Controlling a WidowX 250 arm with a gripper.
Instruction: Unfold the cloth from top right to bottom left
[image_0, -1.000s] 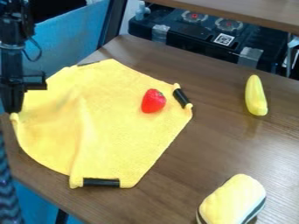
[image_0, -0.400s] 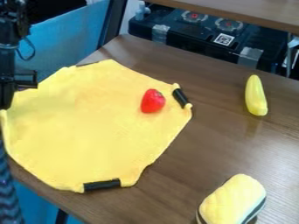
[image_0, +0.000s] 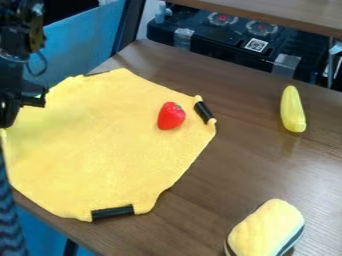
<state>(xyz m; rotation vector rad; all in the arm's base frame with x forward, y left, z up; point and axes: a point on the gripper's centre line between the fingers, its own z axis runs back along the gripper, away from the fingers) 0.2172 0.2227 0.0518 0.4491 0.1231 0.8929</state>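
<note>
At the left edge of the view, my gripper (image_0: 5, 125) hangs over the left corner of the yellow cloth (image_0: 107, 150), its tips at the cloth's edge. Whether it holds that corner I cannot tell. The cloth lies spread nearly flat on the wooden table, with black strips at its right, bottom and top-left edges. A red strawberry (image_0: 171, 116) rests on the cloth near the right strip.
A yellow banana-like toy (image_0: 292, 109) lies at the right of the table (image_0: 234, 165). Near the front edge is a yellow and white toy with a dark stripe (image_0: 267, 229). Behind the table stands a black stove-like box (image_0: 234, 42).
The cloth's left part has moved left and its central fold has flattened out. My gripper has shifted slightly left. The strawberry and right strip have moved slightly left.
</note>
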